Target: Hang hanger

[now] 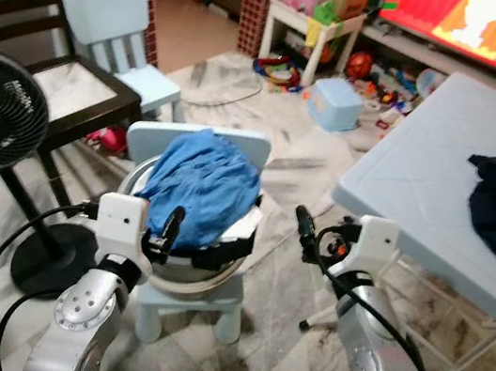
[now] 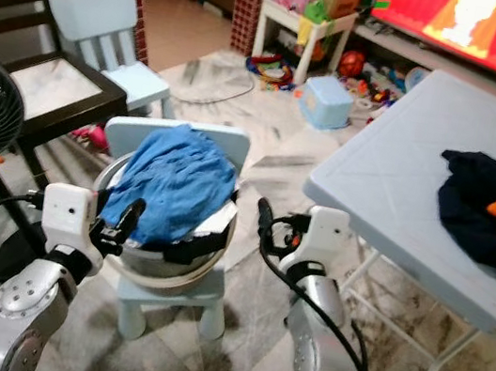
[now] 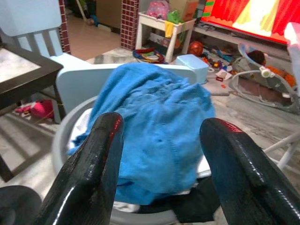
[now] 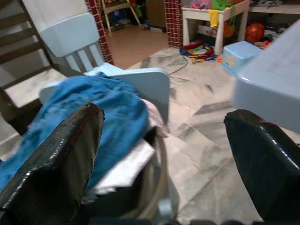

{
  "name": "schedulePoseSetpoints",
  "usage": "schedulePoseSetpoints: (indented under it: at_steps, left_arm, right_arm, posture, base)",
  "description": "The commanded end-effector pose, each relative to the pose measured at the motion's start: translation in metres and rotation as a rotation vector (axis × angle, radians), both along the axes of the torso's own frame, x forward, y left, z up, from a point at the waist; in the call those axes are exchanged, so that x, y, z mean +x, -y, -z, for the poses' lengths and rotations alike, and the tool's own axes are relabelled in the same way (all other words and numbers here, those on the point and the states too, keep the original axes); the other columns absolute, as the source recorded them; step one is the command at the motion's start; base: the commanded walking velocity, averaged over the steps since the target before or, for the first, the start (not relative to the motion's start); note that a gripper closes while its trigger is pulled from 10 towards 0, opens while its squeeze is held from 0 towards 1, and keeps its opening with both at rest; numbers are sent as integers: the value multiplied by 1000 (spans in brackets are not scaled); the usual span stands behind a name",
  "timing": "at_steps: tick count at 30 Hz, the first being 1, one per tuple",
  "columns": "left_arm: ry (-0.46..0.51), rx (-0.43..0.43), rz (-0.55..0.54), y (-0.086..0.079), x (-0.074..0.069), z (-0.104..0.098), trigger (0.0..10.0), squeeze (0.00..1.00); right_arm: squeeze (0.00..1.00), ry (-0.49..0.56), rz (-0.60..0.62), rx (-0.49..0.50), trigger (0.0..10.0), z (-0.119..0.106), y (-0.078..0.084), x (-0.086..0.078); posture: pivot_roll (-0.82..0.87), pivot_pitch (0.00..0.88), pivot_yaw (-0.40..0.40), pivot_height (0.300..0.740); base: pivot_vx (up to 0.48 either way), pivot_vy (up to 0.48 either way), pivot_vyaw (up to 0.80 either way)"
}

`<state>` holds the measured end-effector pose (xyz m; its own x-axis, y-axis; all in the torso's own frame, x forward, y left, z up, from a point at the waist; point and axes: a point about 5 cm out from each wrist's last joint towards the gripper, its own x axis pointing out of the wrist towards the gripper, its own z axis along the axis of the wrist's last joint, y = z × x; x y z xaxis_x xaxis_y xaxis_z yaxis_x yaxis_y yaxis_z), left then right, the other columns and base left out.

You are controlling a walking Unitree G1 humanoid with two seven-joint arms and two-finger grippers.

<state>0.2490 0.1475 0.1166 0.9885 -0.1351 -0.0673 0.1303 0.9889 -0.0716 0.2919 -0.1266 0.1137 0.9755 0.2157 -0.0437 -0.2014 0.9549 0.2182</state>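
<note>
In the head views, the left gripper (image 1: 169,229) hovered at the rim of the basin (image 1: 177,278) on a small chair (image 1: 200,303), just beside the blue cloth (image 1: 203,183). The right gripper (image 1: 303,223) hung between basin and table (image 1: 421,176). No hanger could be made out; a light, stiff one would likely grip best at its neck.

Left wrist view: fingers (image 3: 91,159) spread wide, holding nothing, cloth beyond.

Right wrist view: fingers (image 4: 61,154) wide apart, empty; open floor (image 4: 197,140) lay between chair and table edge.
</note>
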Motion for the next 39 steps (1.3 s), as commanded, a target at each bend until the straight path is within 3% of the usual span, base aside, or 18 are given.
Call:
schedulePoseSetpoints:
  at_steps: [1,19,31,37,39]
  left_arm:
    - [-1,-9,8,0,0,1,10000,0]
    - [-10,-28,21,4,-1,4,10000,0]
    - [-40,-11,-49,1,4,8,10000,0]
    - [-193,-45,-60,4,10,26,10000,0]
    - [-232,-28,-66,0,20,31,10000,0]
  right_arm:
    - [0,24,-10,-12,10000,-5,0,-1]
    - [0,31,-16,-17,10000,-7,0,-1]
    - [0,26,-16,-26,10000,-6,3,-1]
    - [0,24,-22,-34,10000,-7,3,-2]
    - [0,22,-29,-46,10000,-8,4,-3]
  posture:
    - [162,99,-93,740]
    - [152,109,-98,740]
    - [144,107,-99,740]
    - [135,113,-110,740]
    - [121,121,-116,740]
  base:
    - [296,0,0]
    - [325,0,0]
    - [0,0,0]
    - [0,0,0]
    - [0,0,0]
